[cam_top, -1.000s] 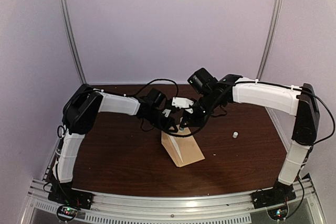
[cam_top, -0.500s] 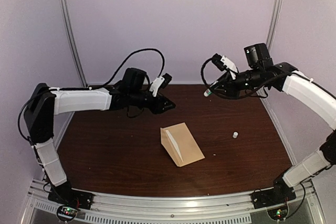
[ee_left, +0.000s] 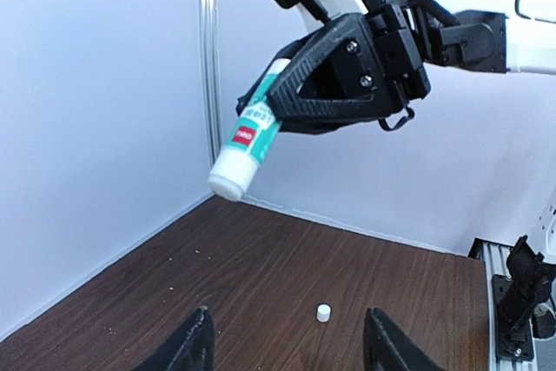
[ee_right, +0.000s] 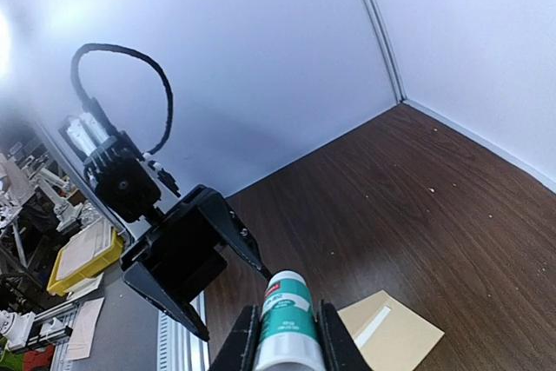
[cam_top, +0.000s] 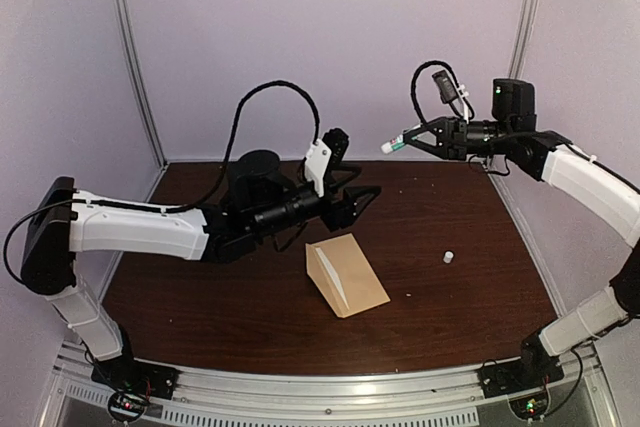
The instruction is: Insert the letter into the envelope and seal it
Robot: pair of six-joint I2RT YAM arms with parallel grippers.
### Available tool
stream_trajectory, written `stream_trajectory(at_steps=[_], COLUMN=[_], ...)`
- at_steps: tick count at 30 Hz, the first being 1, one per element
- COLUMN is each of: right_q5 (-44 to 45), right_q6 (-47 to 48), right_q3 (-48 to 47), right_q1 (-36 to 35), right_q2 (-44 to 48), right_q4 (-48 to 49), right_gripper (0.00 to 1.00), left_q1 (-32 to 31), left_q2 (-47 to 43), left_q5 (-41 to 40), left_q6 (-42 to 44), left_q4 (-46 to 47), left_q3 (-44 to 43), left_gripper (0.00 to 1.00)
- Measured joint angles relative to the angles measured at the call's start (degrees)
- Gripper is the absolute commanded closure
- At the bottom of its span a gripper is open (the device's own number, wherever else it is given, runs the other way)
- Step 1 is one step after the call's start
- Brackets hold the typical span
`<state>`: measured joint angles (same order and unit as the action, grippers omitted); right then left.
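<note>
Across the lower half of the top view lies the dark wooden table (cam_top: 200,307). The left arm (cam_top: 150,229) reaches over it from the left edge toward the middle, and the left gripper (cam_top: 368,199) hangs above the wood with its jaws spread wide and nothing between them.

Just below this gripper in the frame, at lower centre, the envelope (cam_top: 352,269) lies flat on the table, with its long axis running from upper left to lower right. A pale strip (cam_top: 328,282) runs along its left edge; I cannot tell if this is the edge of the letter or a fold of the envelope itself.

The left gripper is clearly the nearer one. The right gripper (cam_top: 412,140) is at upper right, high and well apart from the envelope, closed around a glue stick (cam_top: 397,145) whose white end points left. I judge that it will stay high and hand the glue stick to the left gripper, which comes up to take the white end.

A small white cap (cam_top: 449,257) sits to the right of the envelope, out of the way.
</note>
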<state>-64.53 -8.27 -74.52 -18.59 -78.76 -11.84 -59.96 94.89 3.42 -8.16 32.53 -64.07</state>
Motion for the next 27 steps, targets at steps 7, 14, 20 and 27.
stream_trajectory(at_steps=[7,14,20,27], right_q5=[-8.74,-12.28,-12.85,-13.62], right_q6=[-21.57,-32.63,-32.87,-32.65], right_q3=[8.24,10.91,10.93,10.93], right_q1=[0.0,-0.31,-0.35,-0.46], right_q2=[-2.05,-3.23,-3.21,-3.26], right_q4=[23.54,35.74,36.06,36.04], right_gripper=[0.98,0.96,0.95,0.94], left_q1=[-1.01,-1.01,-1.01,-0.96], left_q2=[4.02,6.36,7.74,8.85], left_q5=[-3.23,-4.02,-1.57,0.37], left_q6=[-1.88,-4.98,-5.92,-6.32], left_q4=[6.67,10.08,13.0,14.19], left_q3=[-1.51,-3.69,-5.09,-6.99], left_gripper=[0.39,0.5,0.59,0.69])
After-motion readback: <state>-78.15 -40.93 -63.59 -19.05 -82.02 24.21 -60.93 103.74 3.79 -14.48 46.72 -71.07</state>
